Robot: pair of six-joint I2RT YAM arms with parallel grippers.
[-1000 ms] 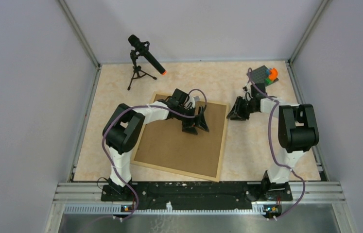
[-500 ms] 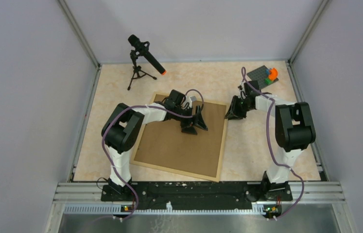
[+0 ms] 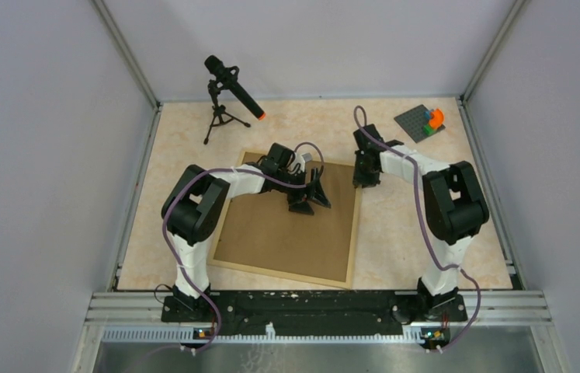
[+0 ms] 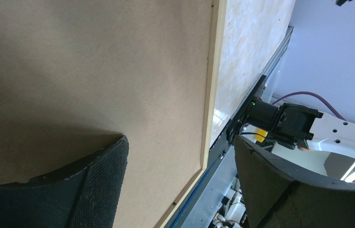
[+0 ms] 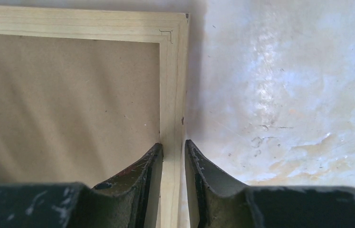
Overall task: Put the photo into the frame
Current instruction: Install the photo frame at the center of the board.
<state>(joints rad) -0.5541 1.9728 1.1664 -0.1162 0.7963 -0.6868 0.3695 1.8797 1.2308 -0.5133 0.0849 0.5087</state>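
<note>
Since swinging left a sec ago, R gripper (image 5: pixel 173 147) now pinches frame (image 5: pixel 171 80) strip near its upper-right corner; L gripper (image 4: pixel 180 142) gapes wide over board (image 4: pixel 94 66), picture centre. No photo in view, prob. under board; frame release likely next.

Plain pale grey walls (image 3: pixel 46 155) around a beige marbled tabletop (image 3: pixel 310 124)

No readable text, label, brand or number shows on anything.
</note>
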